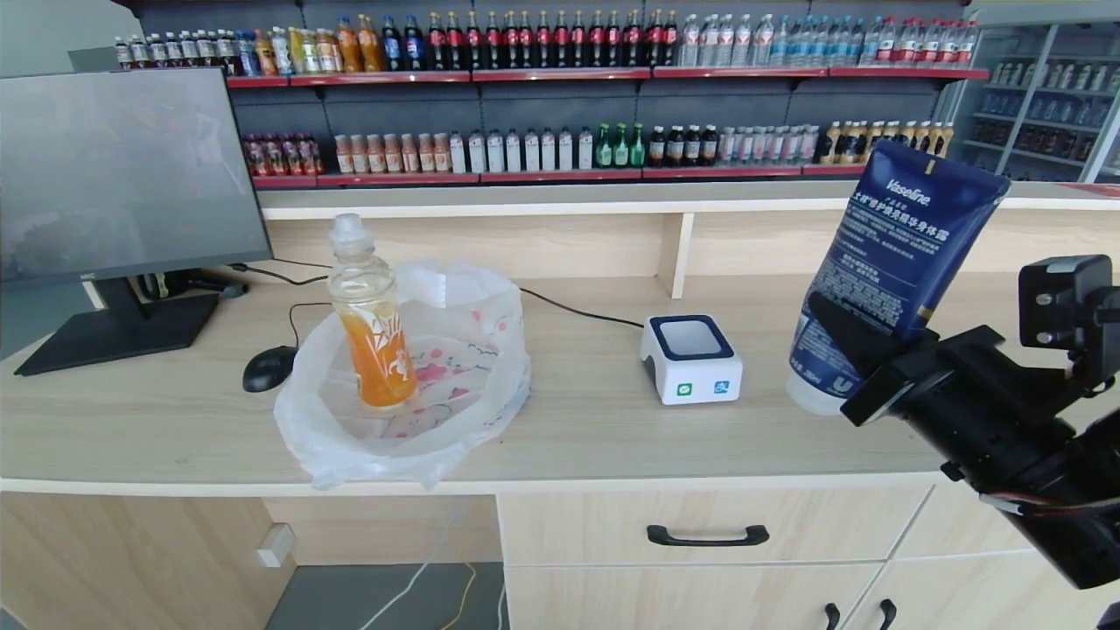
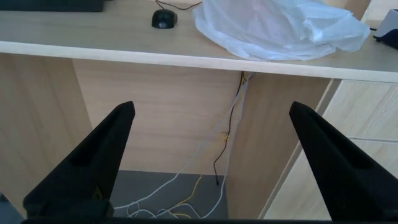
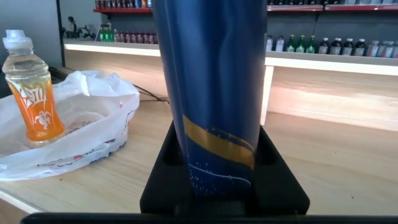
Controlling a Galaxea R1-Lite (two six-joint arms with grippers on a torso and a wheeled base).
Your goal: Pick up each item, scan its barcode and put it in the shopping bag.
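Observation:
My right gripper (image 1: 862,346) is shut on a dark blue lotion tube (image 1: 892,262), held tilted above the counter's right side, cap end down, to the right of the white scanner (image 1: 691,359). In the right wrist view the lotion tube (image 3: 214,93) stands between the black fingers (image 3: 171,165). An orange drink bottle (image 1: 369,319) stands upright inside the open white shopping bag (image 1: 455,385) on the counter's left half. My left gripper (image 2: 211,155) is open below the counter edge, facing the cabinet front under the shopping bag (image 2: 280,31).
A monitor (image 1: 122,184) stands at the back left, with a black mouse (image 1: 269,367) beside the bag. A cable (image 1: 577,311) runs to the scanner. Drink shelves (image 1: 560,96) line the back wall. Drawers with black handles (image 1: 707,535) sit under the counter.

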